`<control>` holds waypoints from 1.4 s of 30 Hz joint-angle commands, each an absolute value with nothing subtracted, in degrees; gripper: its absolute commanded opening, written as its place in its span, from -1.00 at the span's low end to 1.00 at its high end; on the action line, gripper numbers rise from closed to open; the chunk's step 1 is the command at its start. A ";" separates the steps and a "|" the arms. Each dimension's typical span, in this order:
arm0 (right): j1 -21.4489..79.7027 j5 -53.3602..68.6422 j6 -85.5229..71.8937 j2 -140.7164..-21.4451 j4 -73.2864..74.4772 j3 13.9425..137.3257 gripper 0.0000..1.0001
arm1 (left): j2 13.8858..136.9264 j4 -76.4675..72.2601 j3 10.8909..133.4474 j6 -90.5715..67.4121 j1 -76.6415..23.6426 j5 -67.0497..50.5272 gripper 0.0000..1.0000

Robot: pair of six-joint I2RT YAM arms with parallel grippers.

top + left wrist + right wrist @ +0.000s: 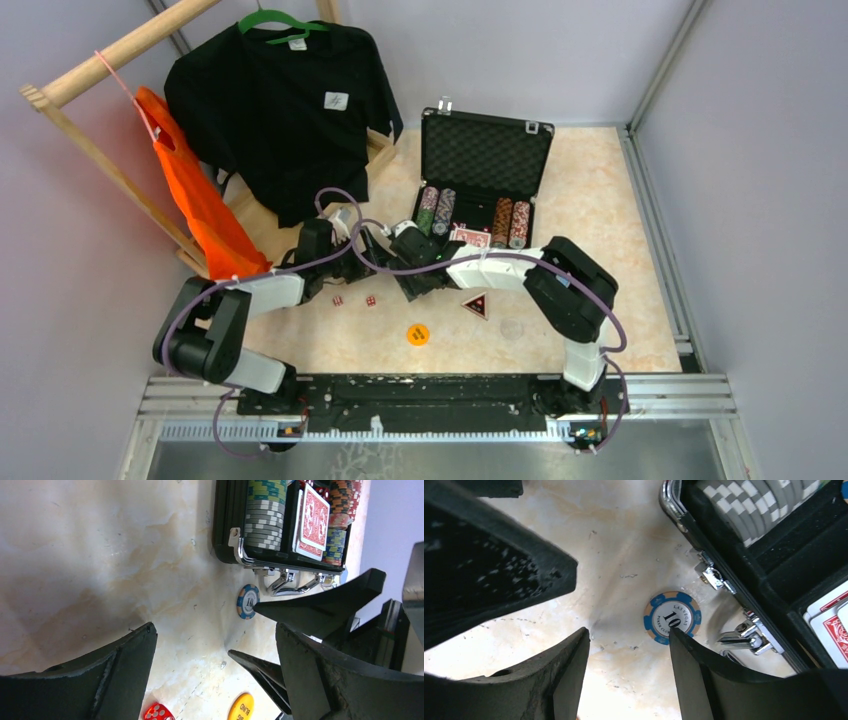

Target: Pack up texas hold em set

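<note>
On the marbled tabletop (614, 545), a blue chip (672, 617) lies at one fingertip of the right gripper (629, 667), which is half open and empty. Centre both fingers around it before closing.

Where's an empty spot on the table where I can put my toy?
Bare table right of the case, up to the side rail. Also between the dice and the front rail. Crowded in front of the case: left gripper, right gripper, blue chip, triangular token, round token.

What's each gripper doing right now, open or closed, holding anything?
Left gripper: open, holding nothing.
Right gripper: open, one jaw at the blue chip.
</note>
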State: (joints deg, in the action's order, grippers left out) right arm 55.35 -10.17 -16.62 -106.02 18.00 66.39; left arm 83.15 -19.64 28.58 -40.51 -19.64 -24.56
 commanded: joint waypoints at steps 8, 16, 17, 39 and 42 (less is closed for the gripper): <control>55.85 -12.69 -17.37 -103.23 18.41 67.21 0.20 | 83.52 -20.22 30.41 -39.05 -19.66 -23.82 0.87; 54.41 -14.63 -15.82 -104.49 18.78 69.95 0.20 | 82.86 -19.25 30.42 -38.10 -19.43 -22.15 0.87; 54.23 -14.90 -15.74 -104.52 18.83 70.04 0.20 | 83.02 -19.32 30.45 -38.04 -19.41 -22.19 0.87; 52.65 -11.24 -16.65 -108.47 15.40 67.30 0.28 | 85.18 -19.95 30.94 -38.12 -19.25 -23.45 0.88; 52.84 -9.08 -16.99 -107.19 15.63 67.15 0.23 | 85.43 -19.97 30.94 -38.14 -19.16 -23.62 0.88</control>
